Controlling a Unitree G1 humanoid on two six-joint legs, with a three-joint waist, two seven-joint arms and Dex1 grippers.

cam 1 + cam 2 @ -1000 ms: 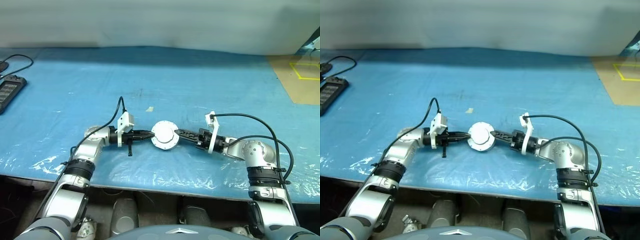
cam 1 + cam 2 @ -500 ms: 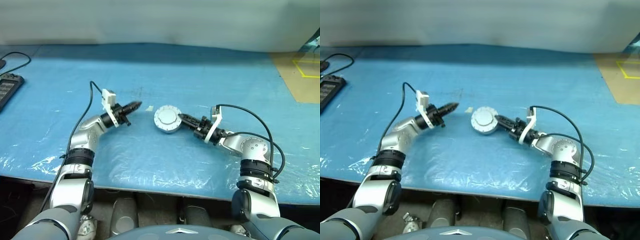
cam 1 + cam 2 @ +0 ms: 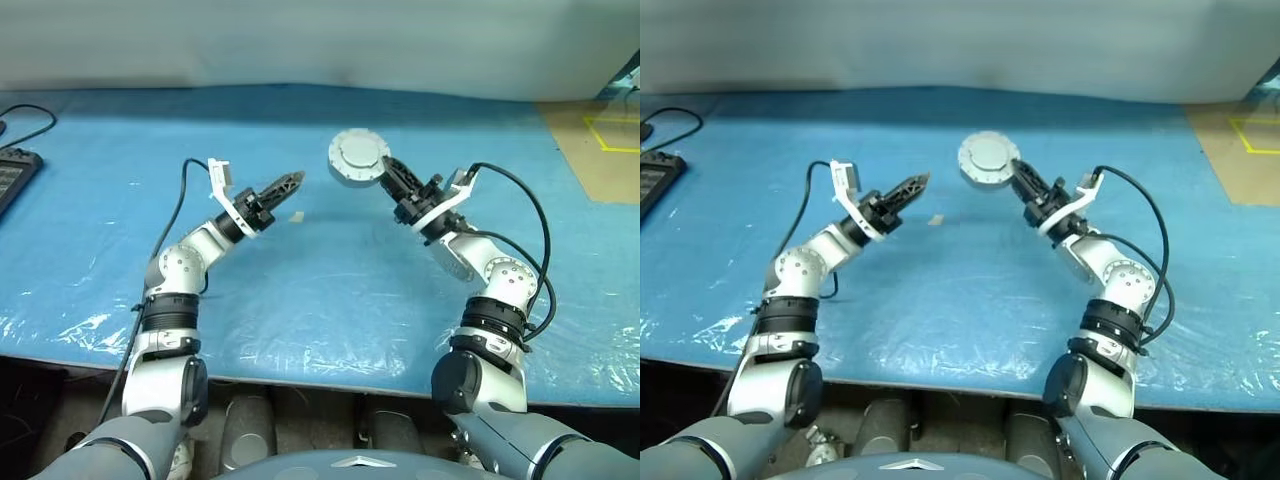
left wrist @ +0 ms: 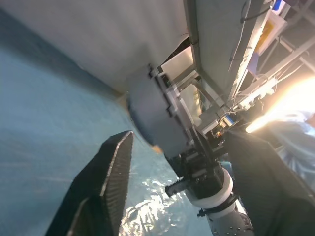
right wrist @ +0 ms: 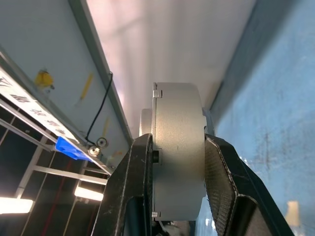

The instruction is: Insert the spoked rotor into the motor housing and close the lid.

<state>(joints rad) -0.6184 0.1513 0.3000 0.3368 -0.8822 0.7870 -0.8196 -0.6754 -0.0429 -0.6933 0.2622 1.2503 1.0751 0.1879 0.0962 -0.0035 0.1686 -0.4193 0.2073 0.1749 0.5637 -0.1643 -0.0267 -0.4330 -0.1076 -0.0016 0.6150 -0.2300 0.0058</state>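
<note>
right gripper [image 3: 388,169] clamps the closed motor housing [image 3: 359,156] by its flat faces, one finger on each, holding the grey disc raised above the blue counter [image 3: 330,270]. left gripper [image 3: 292,181] is released, fingers spread and empty, off to the housing's left and apart from it.

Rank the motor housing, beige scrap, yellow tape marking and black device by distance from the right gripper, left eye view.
1. motor housing, held in the right gripper
2. beige scrap, on the blue sheet, leftward
3. yellow tape marking, far right
4. black device, far left edge
</note>
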